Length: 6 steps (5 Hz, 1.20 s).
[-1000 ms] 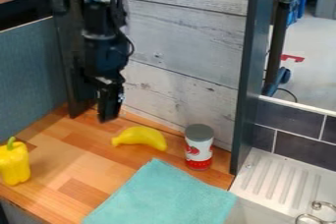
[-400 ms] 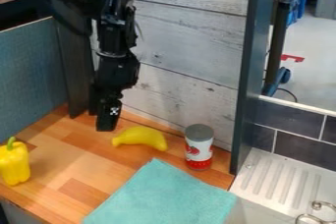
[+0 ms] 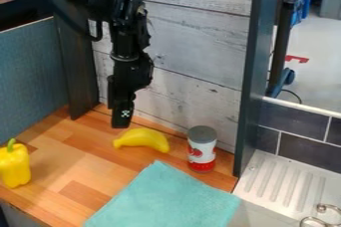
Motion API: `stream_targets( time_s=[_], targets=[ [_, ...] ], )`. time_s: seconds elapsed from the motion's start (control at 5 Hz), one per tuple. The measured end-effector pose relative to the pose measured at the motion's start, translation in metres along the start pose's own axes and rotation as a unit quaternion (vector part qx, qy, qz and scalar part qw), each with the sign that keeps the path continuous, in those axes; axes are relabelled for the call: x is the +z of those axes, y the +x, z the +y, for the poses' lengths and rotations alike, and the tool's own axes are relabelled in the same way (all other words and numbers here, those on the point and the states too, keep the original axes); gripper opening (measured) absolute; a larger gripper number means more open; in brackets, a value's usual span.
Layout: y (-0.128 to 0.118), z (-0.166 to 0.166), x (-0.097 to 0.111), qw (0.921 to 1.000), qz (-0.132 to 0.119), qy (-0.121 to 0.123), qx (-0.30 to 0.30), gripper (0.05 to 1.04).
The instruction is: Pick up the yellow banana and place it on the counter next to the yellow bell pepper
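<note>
I've just shifted the fingers [image 3: 121, 121] toward view R, so they're now nearest the banana [image 3: 142, 139], by its L end. Can't tell if they're clenched or released. Banana's on the bench [image 3: 73, 164], btwn the wall [image 3: 193, 84] & cloth [image 3: 163, 198], near the can [image 3: 202, 151].

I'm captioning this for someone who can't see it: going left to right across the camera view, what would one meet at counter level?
Yellow bell pepper, yellow banana, red-and-white can, ribbed white drainboard.
</note>
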<state>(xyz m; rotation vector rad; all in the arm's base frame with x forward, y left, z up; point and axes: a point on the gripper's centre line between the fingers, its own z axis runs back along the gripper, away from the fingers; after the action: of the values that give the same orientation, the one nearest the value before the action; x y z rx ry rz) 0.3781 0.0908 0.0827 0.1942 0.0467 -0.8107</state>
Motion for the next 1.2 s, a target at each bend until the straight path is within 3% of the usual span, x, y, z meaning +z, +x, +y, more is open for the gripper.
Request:
stream_targets(
  time_s=[0.2, 0.4, 0.6, 0.8, 1.2],
  targets=[
    [0.013, 0.002, -0.006, 0.9990, -0.042, 0.016, 0.001, 1.003],
    [0.021, -0.003, -0.032, 0.9992, -0.031, -0.022, -0.014, 1.003],
    [0.033, -0.003, -0.043, 0.9974, -0.055, -0.039, -0.024, 1.003],
    [0.038, -0.003, -0.053, 0.9965, -0.057, -0.054, -0.029, 1.003],
    [0.035, 0.002, -0.057, 0.9961, -0.065, -0.057, -0.017, 0.957]
  ],
)
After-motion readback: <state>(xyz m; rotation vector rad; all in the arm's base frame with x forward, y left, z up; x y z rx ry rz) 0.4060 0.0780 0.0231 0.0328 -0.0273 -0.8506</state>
